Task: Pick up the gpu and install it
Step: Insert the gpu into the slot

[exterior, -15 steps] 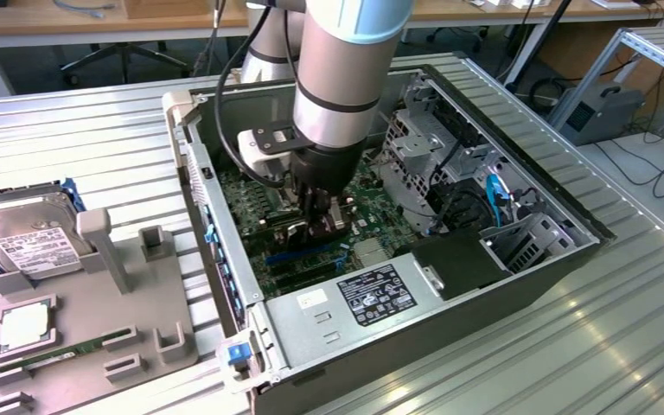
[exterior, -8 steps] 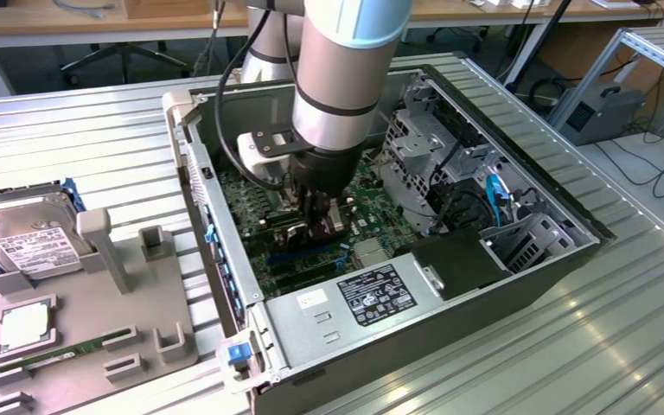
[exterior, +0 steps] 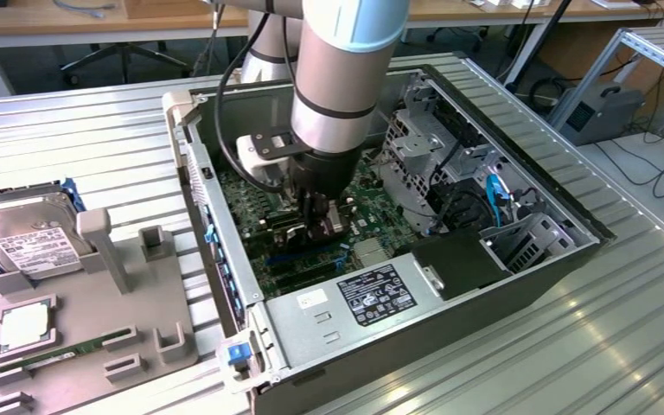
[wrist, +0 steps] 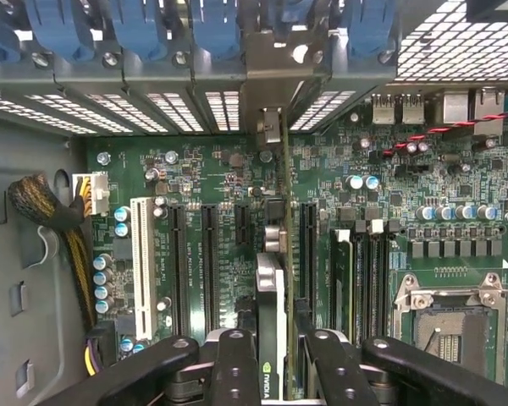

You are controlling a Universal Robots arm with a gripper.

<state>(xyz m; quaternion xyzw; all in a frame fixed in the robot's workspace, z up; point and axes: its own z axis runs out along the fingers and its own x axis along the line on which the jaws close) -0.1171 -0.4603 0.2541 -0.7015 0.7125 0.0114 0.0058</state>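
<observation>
Exterior view: the grey robot arm (exterior: 338,78) reaches down into the open dark computer case (exterior: 424,259), which lies on its side on the ribbed metal tabletop (exterior: 79,147). Its black hand (exterior: 318,226) sits low over the green motherboard (exterior: 245,194).

Wrist view: the hand (wrist: 273,359) is closed on the thin flat green expansion card with dark face and tan metal end bracket (wrist: 272,288), one black finger (wrist: 234,368) on each side. The card stands edge-on between two long black expansion slots (wrist: 210,266), its bracket (wrist: 271,127) rising toward the rear slot openings under the blue retaining clips (wrist: 144,30). Whether it is fully seated cannot be told.

To the exterior view's left, a silver boxy hard drive with a white label (exterior: 27,238) rests in a grey parts holder (exterior: 90,320).
</observation>
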